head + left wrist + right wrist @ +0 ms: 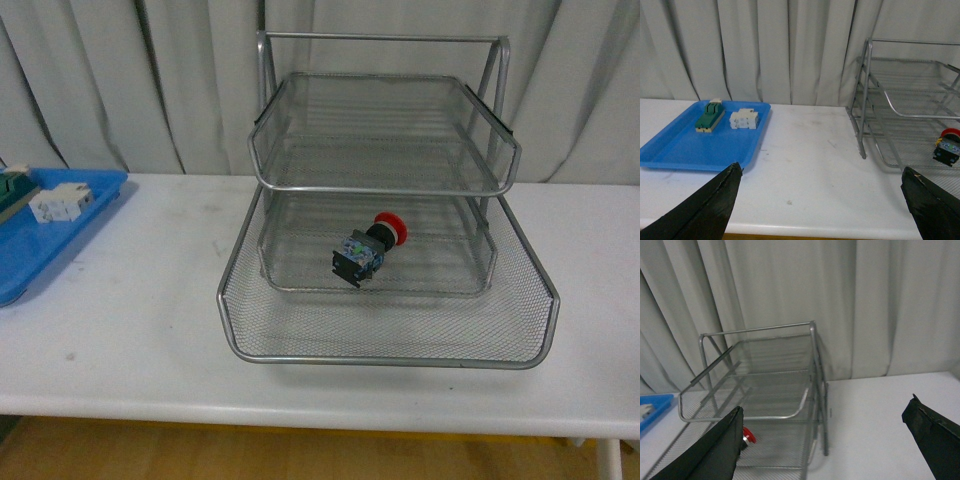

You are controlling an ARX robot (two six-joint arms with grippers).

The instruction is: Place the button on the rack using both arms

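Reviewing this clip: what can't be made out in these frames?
- Right wrist view: the button shows only its red cap; a finger of the right hand covers the rest.
- Left wrist view: the picture edge cuts the button.
- Front view: neither arm shows; the blue tray is cropped, its parts too small to read.
- The button's tier in the rack: overlapping mesh obscures it.

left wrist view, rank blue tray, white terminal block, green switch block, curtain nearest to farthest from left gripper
1. blue tray, ahead of left gripper
2. white terminal block, green switch block: on tray, too close to call
3. curtain, behind table
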